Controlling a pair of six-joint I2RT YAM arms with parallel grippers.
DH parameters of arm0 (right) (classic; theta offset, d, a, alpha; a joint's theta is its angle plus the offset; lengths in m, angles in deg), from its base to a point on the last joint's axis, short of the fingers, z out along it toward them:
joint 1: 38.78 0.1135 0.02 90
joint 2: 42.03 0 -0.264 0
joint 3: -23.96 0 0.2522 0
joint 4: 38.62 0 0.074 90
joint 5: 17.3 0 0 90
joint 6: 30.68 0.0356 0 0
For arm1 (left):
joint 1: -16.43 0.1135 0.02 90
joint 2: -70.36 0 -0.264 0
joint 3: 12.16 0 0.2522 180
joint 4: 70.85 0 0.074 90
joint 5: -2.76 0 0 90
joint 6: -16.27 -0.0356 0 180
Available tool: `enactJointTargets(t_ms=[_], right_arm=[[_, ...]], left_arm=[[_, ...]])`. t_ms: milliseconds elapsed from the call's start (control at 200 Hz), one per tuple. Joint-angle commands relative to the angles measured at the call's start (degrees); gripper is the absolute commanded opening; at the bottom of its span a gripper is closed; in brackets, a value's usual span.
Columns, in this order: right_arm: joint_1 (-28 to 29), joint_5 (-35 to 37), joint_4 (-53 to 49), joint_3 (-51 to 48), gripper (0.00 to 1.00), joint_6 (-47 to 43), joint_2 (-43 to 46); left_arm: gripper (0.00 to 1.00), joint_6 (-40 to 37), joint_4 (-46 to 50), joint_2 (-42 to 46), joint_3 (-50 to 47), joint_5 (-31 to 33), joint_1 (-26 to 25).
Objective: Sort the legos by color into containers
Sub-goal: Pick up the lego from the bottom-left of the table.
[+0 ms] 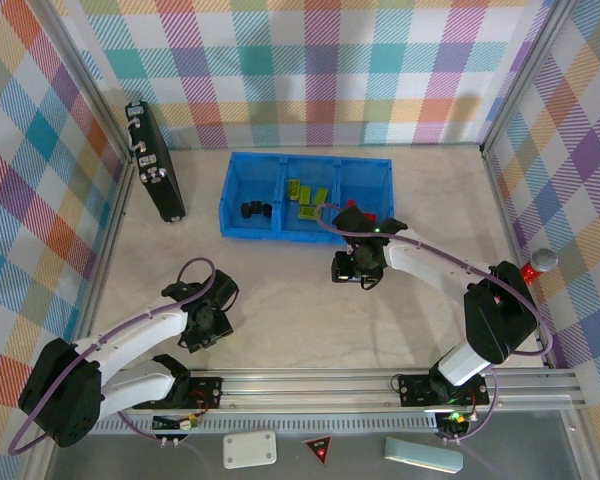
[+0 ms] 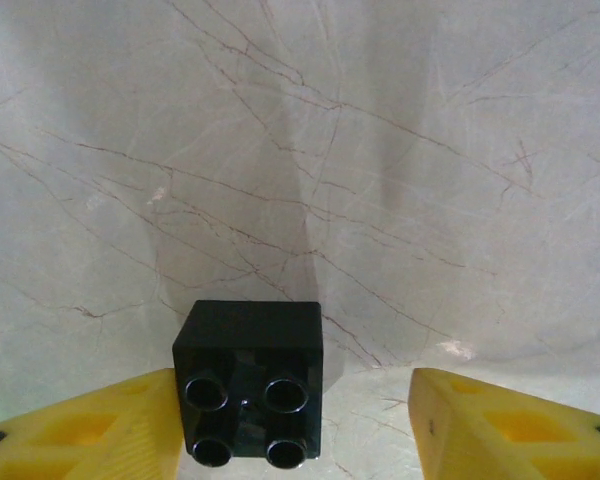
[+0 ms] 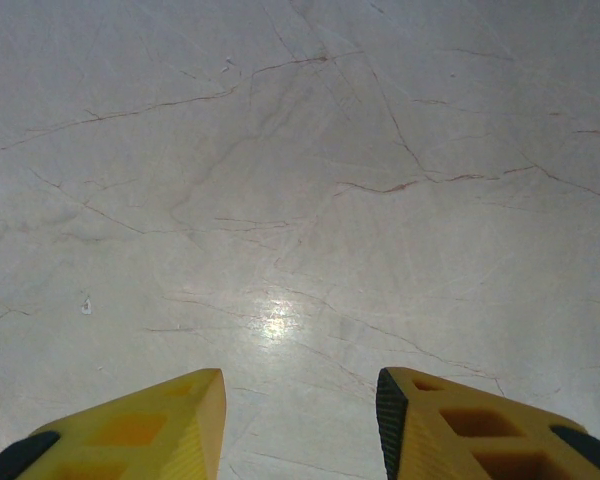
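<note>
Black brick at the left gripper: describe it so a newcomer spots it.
Find the left gripper low over the pale table, short of the blue tray. Between its yellow fingers sits the black brick, a four-studded cube. The other black bricks lie in the tray.

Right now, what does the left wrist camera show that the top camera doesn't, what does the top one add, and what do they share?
Left wrist: a black brick on the table between the yellow fingers. It sits against one finger with a gap to the other, studs toward the camera.
Top: the blue tray with black bricks in its left compartment and green bricks in the middle one. It also shows the black case and the right gripper just in front of the tray.
Shared: the left gripper and the marbled table.
</note>
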Motion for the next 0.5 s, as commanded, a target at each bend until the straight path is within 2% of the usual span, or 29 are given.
enactJointTargets(t_ms=[0, 95, 290, 495], right_arm=[[0.39, -0.73, 0.30, 1.27, 0.46, -0.95, -0.35], [0.39, -0.87, 0.24, 1.36, 0.46, -0.98, -0.57], [0.38, -0.69, 0.15, 1.28, 0.46, -1.12, -0.58], [0.42, -0.66, 0.18, 1.06, 0.46, -1.02, -0.84]], left_arm=[[0.55, 0.13, 0.27, -0.11, 0.41, -0.49, 0.58], [0.54, -0.29, 0.02, -0.52, 0.96, -0.64, 0.58], [0.43, -1.04, -1.25, -1.96, 1.60, -1.39, 0.58], [0.37, -1.49, -1.42, -2.57, 2.36, -1.71, 0.58]])
